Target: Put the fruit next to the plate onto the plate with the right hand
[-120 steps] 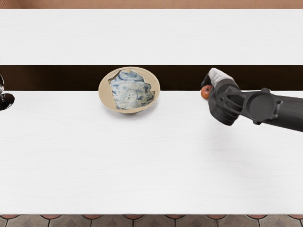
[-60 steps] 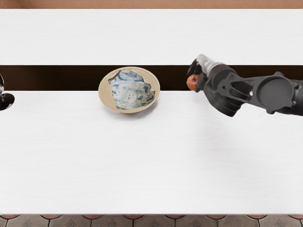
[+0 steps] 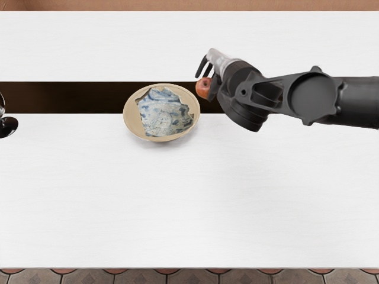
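Right-hand fingers clasp the fruit just beside the plate.

Simulated dining room, white table, patterned plate, wine glass, terracotta floor tiles

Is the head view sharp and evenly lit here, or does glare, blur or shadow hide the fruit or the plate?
Head view: sharp, no motion blur. The light is flat and even, and the white table looks nearly washed out. There is only a thin soft shadow under the plate. The fruit, held in the right hand, shows clearly against the dark gap. A glass is cut off at the left edge.
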